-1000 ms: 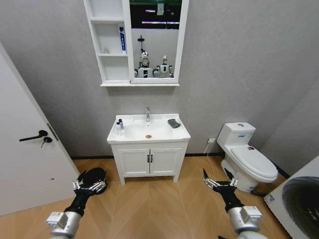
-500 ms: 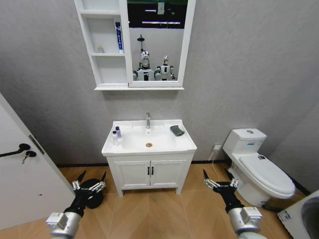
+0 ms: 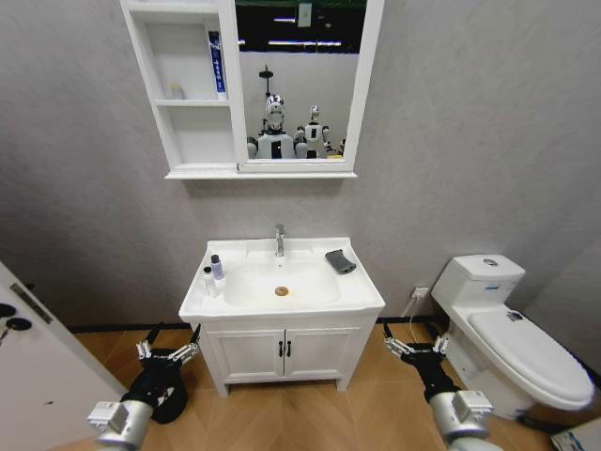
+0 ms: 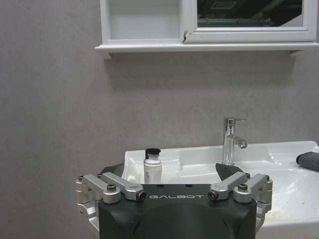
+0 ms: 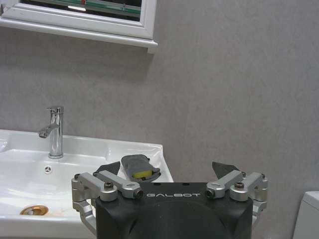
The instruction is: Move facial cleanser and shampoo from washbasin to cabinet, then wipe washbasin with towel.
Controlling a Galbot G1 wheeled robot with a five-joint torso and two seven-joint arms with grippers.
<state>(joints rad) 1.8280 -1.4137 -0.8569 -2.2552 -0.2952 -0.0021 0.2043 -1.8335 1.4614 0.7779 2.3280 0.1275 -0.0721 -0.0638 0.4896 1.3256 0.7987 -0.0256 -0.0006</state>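
My left tool (image 3: pixel 169 349) and right tool (image 3: pixel 413 346) hang low with fingers spread, empty, before the washbasin (image 3: pixel 282 299), where two bottles (image 3: pixel 212 274) stand at its left and the grey towel (image 3: pixel 341 261) lies at its right, below the cabinet (image 3: pixel 192 141).

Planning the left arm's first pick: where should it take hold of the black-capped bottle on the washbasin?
Probably around the white body, below the cap, of the black-capped bottle: it stands upright near the washbasin's left edge, so come level from the front, left pincer open.
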